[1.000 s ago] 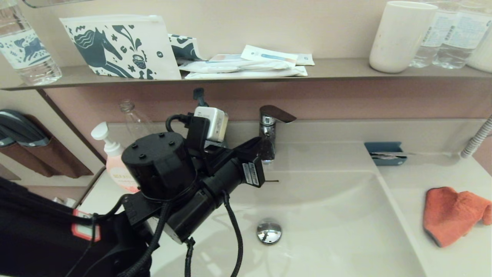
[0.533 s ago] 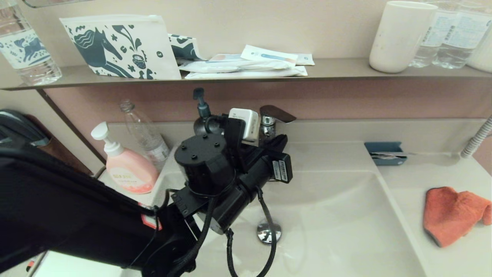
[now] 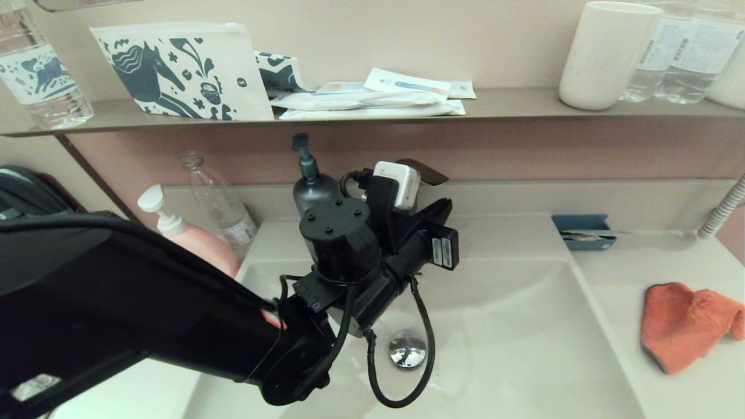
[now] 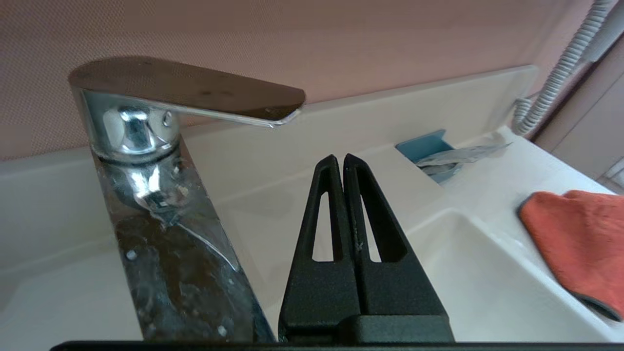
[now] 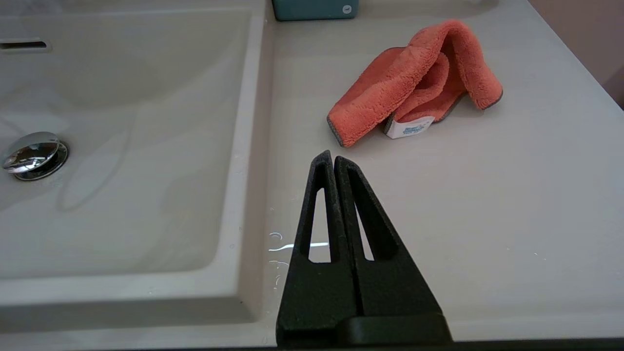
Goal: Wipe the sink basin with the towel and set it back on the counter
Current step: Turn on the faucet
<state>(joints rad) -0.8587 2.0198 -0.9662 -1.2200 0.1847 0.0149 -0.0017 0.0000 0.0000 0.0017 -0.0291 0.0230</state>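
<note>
The orange-red towel (image 3: 681, 326) lies crumpled on the off-white counter (image 3: 698, 390), to the right of the sink basin (image 3: 512, 337), with nothing holding it. In the right wrist view the towel (image 5: 414, 83) shows its white tag, and my right gripper (image 5: 333, 155) hovers shut and empty over the counter (image 5: 463, 204), just short of it. My left arm reaches across the basin, above the chrome drain plug (image 3: 407, 351). The left gripper (image 4: 340, 158) is shut and empty, right beside the faucet (image 4: 146, 146). The right gripper is out of the head view.
A blue tray (image 3: 585, 231) sits behind the towel and a ribbed hose (image 3: 722, 209) runs at far right. Soap bottles (image 3: 311, 180) stand at the basin's back left. The wall shelf (image 3: 512, 107) carries a printed pouch, packets, a white cup (image 3: 608, 52) and water bottles.
My left arm has swung to the right and toward the back wall, so its wrist now covers the faucet in the head view. The towel has not moved.
</note>
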